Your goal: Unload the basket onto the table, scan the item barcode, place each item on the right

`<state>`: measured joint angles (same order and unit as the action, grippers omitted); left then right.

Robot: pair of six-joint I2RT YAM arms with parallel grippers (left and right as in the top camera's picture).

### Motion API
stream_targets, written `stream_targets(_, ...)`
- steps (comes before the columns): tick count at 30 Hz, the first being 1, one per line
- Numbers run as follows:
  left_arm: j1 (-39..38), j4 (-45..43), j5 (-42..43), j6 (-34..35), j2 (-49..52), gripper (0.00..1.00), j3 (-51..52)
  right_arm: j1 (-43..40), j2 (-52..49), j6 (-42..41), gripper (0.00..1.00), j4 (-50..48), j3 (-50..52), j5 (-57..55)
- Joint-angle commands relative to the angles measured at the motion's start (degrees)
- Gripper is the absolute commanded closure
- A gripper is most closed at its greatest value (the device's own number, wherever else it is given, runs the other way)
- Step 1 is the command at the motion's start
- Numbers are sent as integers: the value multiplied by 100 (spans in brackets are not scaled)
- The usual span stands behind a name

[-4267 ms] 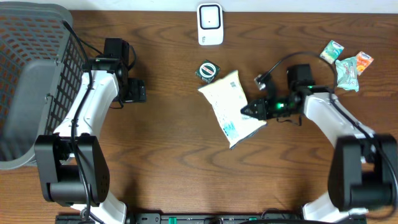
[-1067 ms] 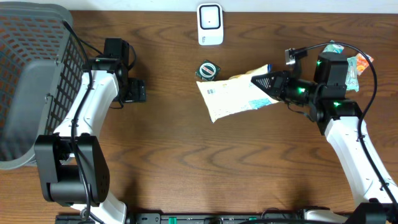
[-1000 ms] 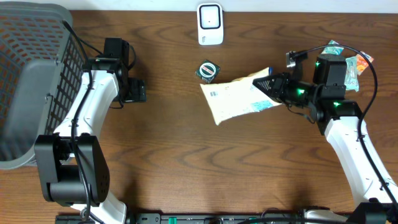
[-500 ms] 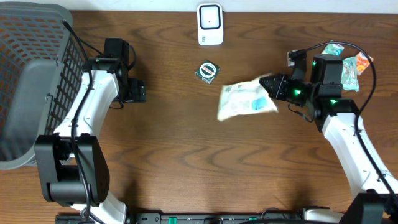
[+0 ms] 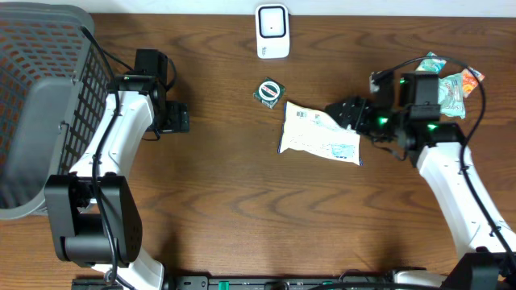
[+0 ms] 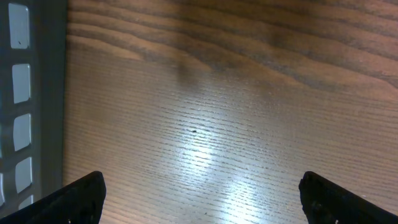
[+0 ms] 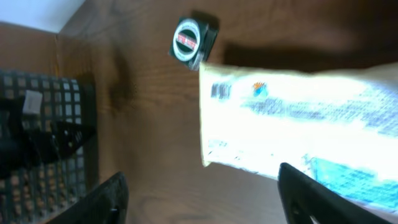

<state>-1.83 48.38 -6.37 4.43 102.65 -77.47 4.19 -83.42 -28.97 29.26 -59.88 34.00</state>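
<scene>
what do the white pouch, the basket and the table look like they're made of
White pouch: likely thin plastic film, glossy; it lies slightly crinkled and glares bright in the right wrist view.
Basket: grey moulded plastic, matte, by its even square lattice.
Table: wood or wood-look laminate, satin; brown grain with a soft light reflection.

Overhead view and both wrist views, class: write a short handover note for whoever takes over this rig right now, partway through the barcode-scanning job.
Left hand: open, empty, beside the basket.
Right hand: open, at the right end of the white bag, not gripping it.
The bag lies flat on the table with its barcode facing up, near the round tin. The white scanner stands apart at the far edge.
Done: barcode side is up.
Left: regrasp the bag and bring the barcode to the scanner.
</scene>
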Motion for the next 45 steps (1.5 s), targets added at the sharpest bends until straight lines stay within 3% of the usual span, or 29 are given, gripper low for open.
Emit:
stream_targets(1,4,20,-33,-33,4,2,17,522,-17,-638,63,35,240,-485)
stream_targets(3,4,20,-35,-33,4,2,17,826,-17,-1027,64,28,472,-1014)
stream_targets(5,4,20,-35,-33,4,2,17,1040,-17,-1427,58,22,697,-1456)
stream_targets(6,4,20,-33,-33,4,2,17,1193,-17,-1871,43,-52,953,-1790)
stream_targets(8,4,20,-33,-33,4,2,17,1257,-17,-2249,29,-249,1209,-1971)
stream_targets(14,4,20,-35,-33,4,2,17,1193,-20,-2898,29,-1198,1991,-2605)
stream_targets(18,4,20,-35,-33,4,2,17,997,-28,-2909,14,-1585,2124,-2743)
stream_targets(24,4,20,-33,-33,4,2,17,785,-203,-2903,14,-1773,2127,-2837)
stream_targets(27,4,20,-35,-33,4,3,17,675,-570,-2583,15,-2551,2127,-2614)
stream_targets(30,4,20,-33,-33,4,2,17,557,-994,-2286,24,-3617,2116,-1993)
stream_targets(33,4,20,-33,-33,4,2,17,354,-1193,-2068,28,-4070,1934,-1464)
stream_targets(38,4,20,-35,-33,4,2,17,168,-1180,-1801,12,-3480,1532,-1025)
stream_targets(45,4,20,-35,-33,4,2,17,413,-1414,-1580,5,-2944,1526,-1032)
